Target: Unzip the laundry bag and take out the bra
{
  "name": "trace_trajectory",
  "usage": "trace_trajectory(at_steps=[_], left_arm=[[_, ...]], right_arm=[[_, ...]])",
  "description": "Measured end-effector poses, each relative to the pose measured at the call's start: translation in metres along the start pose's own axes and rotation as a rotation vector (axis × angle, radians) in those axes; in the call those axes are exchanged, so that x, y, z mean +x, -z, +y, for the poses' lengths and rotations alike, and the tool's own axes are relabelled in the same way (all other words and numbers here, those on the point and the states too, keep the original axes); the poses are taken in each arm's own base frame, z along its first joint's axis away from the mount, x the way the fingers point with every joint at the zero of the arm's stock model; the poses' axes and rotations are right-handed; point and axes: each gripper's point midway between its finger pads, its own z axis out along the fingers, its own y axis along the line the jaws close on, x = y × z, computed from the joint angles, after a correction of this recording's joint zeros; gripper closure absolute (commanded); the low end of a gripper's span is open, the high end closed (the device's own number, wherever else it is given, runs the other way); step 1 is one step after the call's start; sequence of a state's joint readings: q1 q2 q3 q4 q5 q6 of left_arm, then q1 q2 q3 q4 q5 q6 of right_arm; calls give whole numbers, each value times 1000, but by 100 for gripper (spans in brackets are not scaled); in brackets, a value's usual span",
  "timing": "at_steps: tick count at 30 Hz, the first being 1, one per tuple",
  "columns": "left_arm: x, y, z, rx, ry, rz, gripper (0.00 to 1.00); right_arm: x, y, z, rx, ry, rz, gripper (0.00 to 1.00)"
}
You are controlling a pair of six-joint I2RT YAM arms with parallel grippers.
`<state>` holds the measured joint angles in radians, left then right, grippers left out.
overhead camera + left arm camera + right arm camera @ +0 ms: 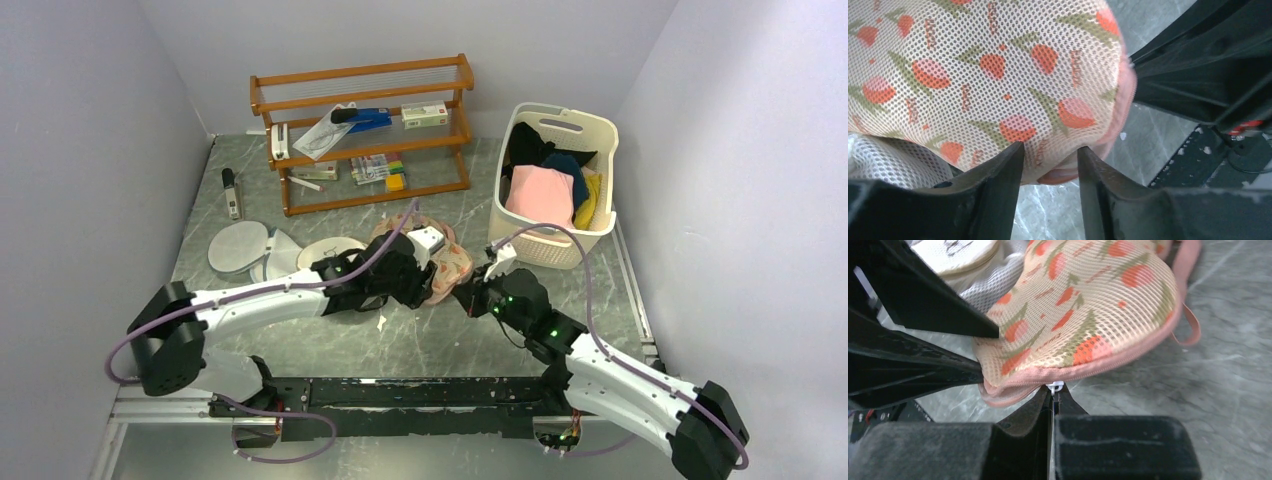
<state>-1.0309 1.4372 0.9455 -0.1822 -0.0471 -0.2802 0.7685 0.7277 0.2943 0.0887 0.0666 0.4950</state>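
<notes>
The peach-pink laundry bag [447,268] with orange-red leafy print lies at the table's middle, between both grippers. In the left wrist view the bag's mesh [998,75] fills the frame, and my left gripper [1050,150] is half open around its pink-trimmed end, with fabric between the fingers. In the right wrist view my right gripper [1054,390] is shut on the white zipper pull [1054,385] on the bag's [1088,305] near edge; the seam left of the pull gapes slightly. The left gripper's fingers [973,325] are parted around the bag's left end. The bra is hidden.
A cream basket [548,250] of clothes stands to the right behind the bag. A wooden shelf [365,195] with small items is at the back. Round white mesh bags [238,247] lie left of the bag, one also in the right wrist view [960,255].
</notes>
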Motion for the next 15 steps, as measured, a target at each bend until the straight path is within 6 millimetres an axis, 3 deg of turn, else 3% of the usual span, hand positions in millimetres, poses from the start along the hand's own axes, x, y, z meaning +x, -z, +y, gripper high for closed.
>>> trace_trajectory(at_steps=[3, 8, 10, 15], left_arm=[[-7, 16, -3, 23, 14, -35, 25], [-28, 34, -18, 93, 20, -114, 20], [-27, 32, -21, 101, 17, -112, 22], [-16, 14, -18, 83, 7, -55, 37]], right_arm=[[6, -5, 12, -76, 37, 36, 100], [5, -10, 31, -174, 67, 58, 100], [2, -10, 37, -201, 68, 47, 100], [-6, -8, 45, -242, 62, 15, 100]])
